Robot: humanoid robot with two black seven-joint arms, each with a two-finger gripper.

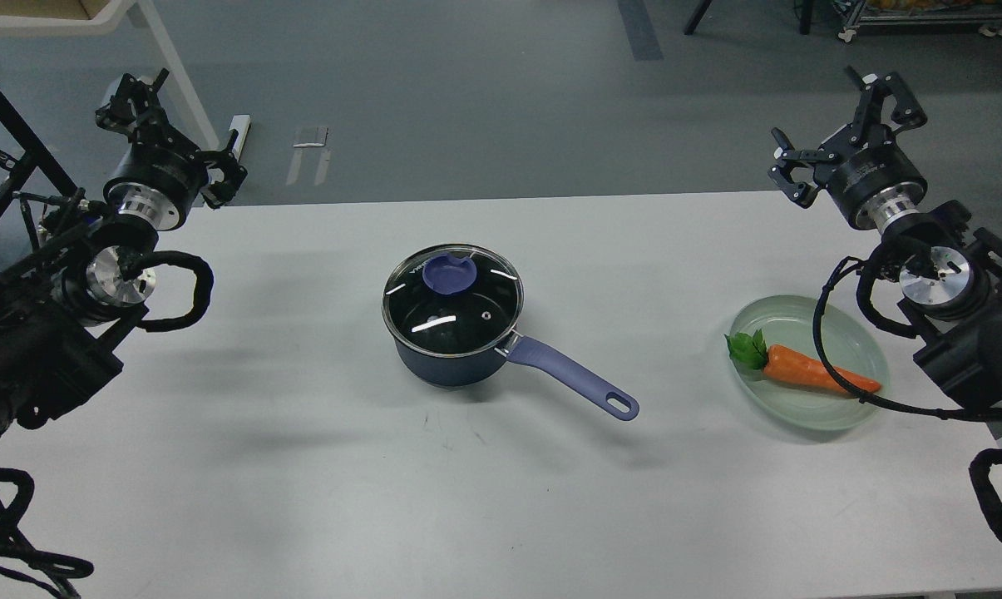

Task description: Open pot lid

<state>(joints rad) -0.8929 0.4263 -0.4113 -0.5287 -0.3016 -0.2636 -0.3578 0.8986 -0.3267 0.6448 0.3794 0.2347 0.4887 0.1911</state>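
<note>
A dark blue pot (pixel 446 359) with a purple handle (pixel 569 376) stands at the middle of the white table (pixel 301 466). Its glass lid (pixel 459 309) sits shut on the pot, with a purple knob (pixel 449 274) on its far side. My left gripper (pixel 176 133) is open and empty at the table's far left edge, well away from the pot. My right gripper (pixel 837 133) is open and empty at the far right edge, also well away from the pot.
A pale green plate (pixel 866 408) with a carrot (pixel 816 373) in it lies at the right, under my right arm's cable. Beyond the table's far edge is grey floor, with a white table leg (pixel 180 79) behind my left gripper.
</note>
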